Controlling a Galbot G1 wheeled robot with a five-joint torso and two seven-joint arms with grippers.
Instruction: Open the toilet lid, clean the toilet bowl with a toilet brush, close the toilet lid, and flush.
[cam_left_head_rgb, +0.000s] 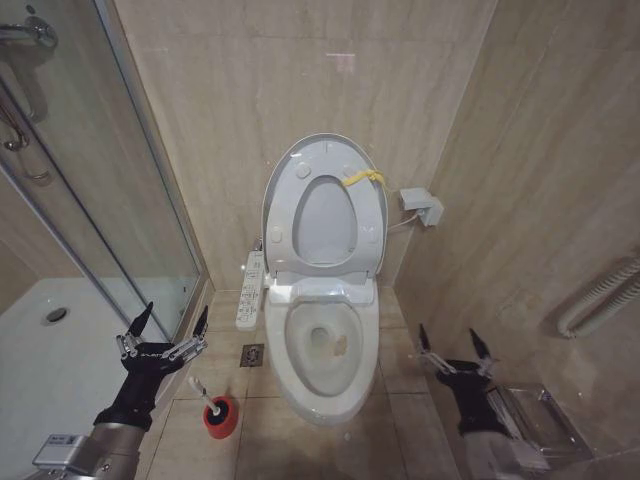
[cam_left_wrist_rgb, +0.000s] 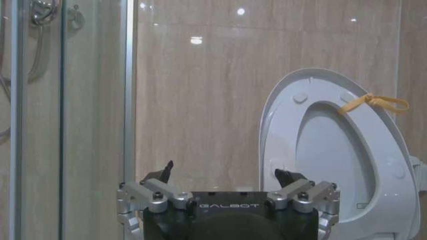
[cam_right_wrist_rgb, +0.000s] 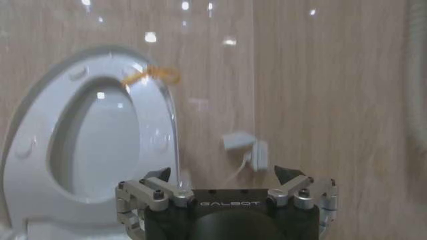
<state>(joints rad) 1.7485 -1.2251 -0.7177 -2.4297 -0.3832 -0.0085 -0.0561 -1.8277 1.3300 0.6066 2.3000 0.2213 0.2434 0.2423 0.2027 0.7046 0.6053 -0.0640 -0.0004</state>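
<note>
The toilet lid (cam_left_head_rgb: 325, 225) stands upright against the back wall with the seat ring raised against it, and a yellow strip (cam_left_head_rgb: 365, 179) is tied at its edge. Below it the toilet bowl (cam_left_head_rgb: 285, 350) lies uncovered. The toilet brush (cam_left_head_rgb: 200, 392) stands slanted in its red holder (cam_left_head_rgb: 222, 417) on the floor left of the bowl. My left gripper (cam_left_head_rgb: 176, 318) hovers open just above and left of the brush handle. My right gripper (cam_left_head_rgb: 448, 340) is open and holds nothing, right of the bowl. From the wrists, the left gripper (cam_left_wrist_rgb: 224, 170) and right gripper (cam_right_wrist_rgb: 223, 172) face the raised lid (cam_left_wrist_rgb: 333, 150) (cam_right_wrist_rgb: 100, 140).
A glass shower door (cam_left_head_rgb: 100, 180) and white shower tray (cam_left_head_rgb: 50, 350) close off the left. A control panel (cam_left_head_rgb: 250, 290) juts from the bowl's left side, above a floor drain (cam_left_head_rgb: 252, 354). On the right are a wall box (cam_left_head_rgb: 422, 207), a ribbed hose (cam_left_head_rgb: 600, 295) and a metal rack (cam_left_head_rgb: 530, 420).
</note>
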